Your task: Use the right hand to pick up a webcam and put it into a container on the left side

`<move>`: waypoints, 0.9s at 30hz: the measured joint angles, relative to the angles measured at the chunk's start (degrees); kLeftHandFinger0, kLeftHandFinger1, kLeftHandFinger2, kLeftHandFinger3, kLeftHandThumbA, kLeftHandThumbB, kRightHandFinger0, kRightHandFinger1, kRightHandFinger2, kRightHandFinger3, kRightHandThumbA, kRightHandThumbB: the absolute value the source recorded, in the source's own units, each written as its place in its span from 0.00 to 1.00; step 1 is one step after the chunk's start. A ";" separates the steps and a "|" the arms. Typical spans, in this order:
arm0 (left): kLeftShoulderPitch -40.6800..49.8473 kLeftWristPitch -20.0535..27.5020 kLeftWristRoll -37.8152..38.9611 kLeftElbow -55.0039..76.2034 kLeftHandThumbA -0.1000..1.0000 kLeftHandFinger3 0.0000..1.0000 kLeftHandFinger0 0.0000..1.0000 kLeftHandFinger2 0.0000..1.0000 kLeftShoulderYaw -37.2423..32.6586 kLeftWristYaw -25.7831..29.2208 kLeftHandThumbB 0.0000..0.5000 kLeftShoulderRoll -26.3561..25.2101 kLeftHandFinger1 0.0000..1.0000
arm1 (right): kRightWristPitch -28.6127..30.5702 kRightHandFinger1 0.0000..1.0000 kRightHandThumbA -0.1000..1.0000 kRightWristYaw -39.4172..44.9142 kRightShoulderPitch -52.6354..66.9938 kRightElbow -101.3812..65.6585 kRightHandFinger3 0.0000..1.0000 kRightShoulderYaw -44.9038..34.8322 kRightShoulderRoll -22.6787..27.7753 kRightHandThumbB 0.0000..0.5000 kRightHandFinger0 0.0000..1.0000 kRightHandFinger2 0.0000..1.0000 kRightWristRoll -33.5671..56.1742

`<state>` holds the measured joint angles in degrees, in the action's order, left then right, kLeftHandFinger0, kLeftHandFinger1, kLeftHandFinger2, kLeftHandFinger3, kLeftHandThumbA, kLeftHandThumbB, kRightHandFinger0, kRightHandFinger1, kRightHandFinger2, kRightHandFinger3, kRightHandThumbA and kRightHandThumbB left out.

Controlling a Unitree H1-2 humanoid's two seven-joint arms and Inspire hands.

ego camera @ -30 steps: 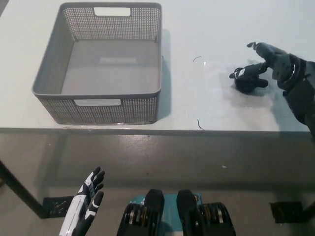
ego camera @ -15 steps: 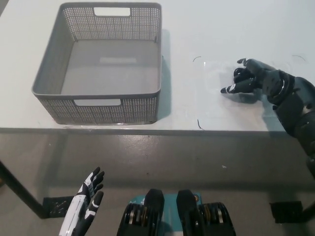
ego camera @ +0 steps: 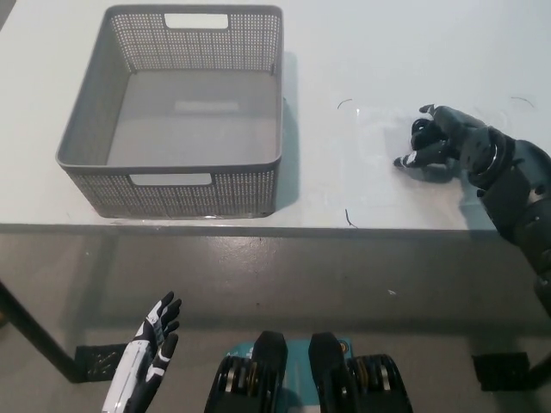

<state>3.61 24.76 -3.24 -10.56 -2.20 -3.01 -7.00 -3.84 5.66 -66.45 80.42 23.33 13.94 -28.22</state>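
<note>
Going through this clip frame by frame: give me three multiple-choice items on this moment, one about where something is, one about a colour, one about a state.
1. Where does the basket stand?
A. On the left part of the table
B. On the floor
C. Under the right hand

2. What colour is the basket?
A. Red
B. Grey
C. Yellow

3. What is inside the basket?
A. A webcam
B. A white hand
C. Nothing

Answers:
1 A: it stands on the white table, far left of the black right hand.
2 B: its perforated walls and floor are grey.
3 C: its floor is bare; the right hand is curled over a dark webcam on the table, and the white left hand rests open below the table edge.
</note>
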 measured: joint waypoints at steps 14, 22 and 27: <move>-1.06 0.00 0.08 -0.21 0.94 1.00 1.00 1.00 0.82 0.00 0.39 0.00 1.00 | -0.76 0.63 0.00 -5.75 0.09 0.27 0.39 4.21 0.42 0.33 0.11 0.86 -1.68; -2.03 0.00 0.09 -0.20 0.96 1.00 1.00 1.00 1.39 0.01 0.42 0.21 1.00 | 0.45 0.55 0.00 -7.65 0.26 0.31 0.65 2.32 0.47 0.36 0.06 0.88 -1.08; -2.19 -0.01 0.01 -0.20 0.97 1.00 1.00 1.00 1.69 0.01 0.41 0.28 1.00 | 1.01 0.31 0.00 -9.37 0.37 0.36 0.58 -0.36 0.50 0.45 0.00 0.60 0.22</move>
<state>1.41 24.75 -3.23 -10.76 -0.51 -3.00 -6.72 -2.83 -3.71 -66.08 80.77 22.96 14.44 -28.00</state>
